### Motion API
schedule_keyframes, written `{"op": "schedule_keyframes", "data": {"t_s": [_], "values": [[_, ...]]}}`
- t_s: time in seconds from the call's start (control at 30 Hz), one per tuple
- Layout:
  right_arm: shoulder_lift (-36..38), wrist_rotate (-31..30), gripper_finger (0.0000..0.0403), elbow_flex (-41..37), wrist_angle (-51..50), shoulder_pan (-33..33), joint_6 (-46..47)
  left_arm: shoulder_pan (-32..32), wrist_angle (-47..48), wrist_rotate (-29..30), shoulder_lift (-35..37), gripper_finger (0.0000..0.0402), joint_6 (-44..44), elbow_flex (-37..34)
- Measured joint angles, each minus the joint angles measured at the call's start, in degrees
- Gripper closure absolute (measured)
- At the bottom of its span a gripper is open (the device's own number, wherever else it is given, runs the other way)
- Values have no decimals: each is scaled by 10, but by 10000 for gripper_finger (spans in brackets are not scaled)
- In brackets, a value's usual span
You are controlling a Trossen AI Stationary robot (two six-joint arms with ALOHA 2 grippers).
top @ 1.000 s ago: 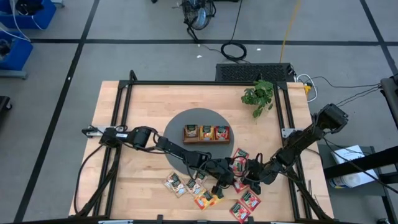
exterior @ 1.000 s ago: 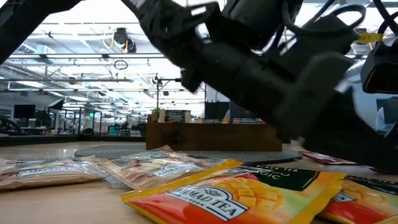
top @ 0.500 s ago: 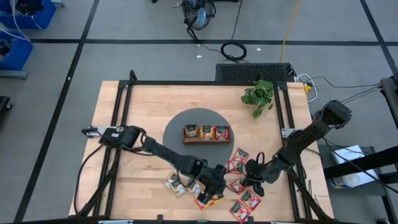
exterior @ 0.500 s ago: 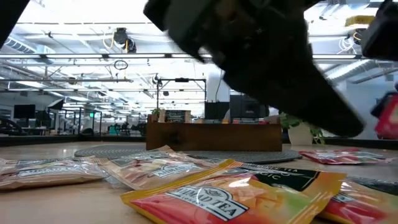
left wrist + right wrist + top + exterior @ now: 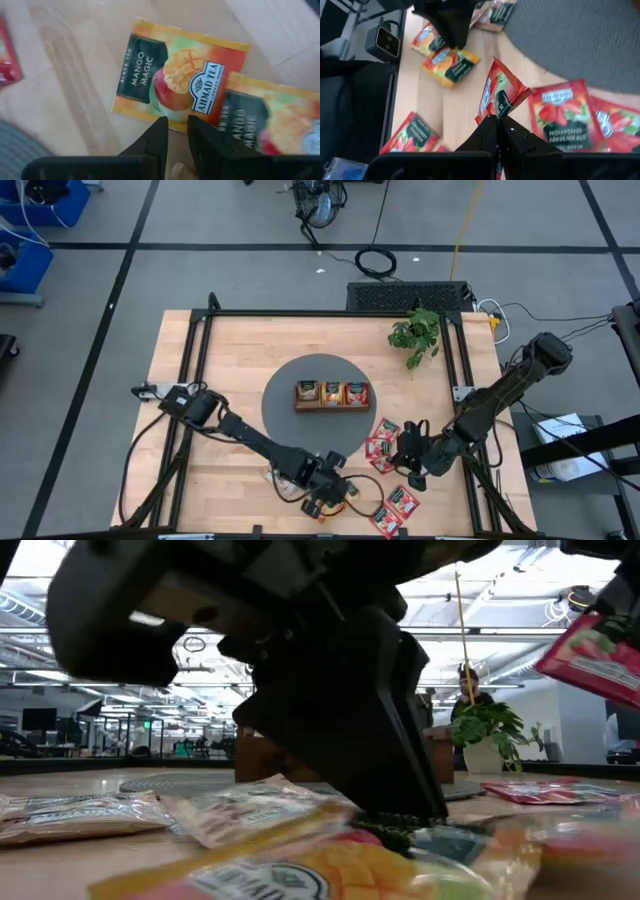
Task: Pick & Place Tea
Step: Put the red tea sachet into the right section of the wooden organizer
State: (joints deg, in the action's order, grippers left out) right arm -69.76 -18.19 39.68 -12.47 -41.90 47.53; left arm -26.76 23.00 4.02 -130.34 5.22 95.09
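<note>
The right pincer (image 5: 498,121) is clenched on one corner of a red sachet (image 5: 500,97) dangling above the tabletop (image 5: 240,360) — it may swing loose — while the left pincer (image 5: 175,131), narrowly parted over two overlapping mango sachets (image 5: 180,75), risks dragging both.

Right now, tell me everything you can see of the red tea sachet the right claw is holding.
The red tea sachet is a flat glossy packet printed with strawberries and a dark label panel. The right claw is shut on its corner and holds it lifted and tilted above the wooden table; nothing else touches it.
</note>
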Motion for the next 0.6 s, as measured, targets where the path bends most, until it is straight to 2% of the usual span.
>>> {"op": "schedule_keyframes", "data": {"t_s": [0.23, 0.33, 0.47, 0.6], "values": [[0, 0, 403, 2, -3, 26, -56, -6, 3, 68, 5, 321, 13, -1], [0, 2, 403, 2, -5, 44, -74, -5, 4, 126, 14, 321, 0, -2], [0, 6, 403, 2, -23, 64, -80, -9, 62, 241, 37, 321, -64, -2], [-1, 19, 403, 17, -55, 83, -102, -15, 73, 278, 65, 321, -93, -45]]}}
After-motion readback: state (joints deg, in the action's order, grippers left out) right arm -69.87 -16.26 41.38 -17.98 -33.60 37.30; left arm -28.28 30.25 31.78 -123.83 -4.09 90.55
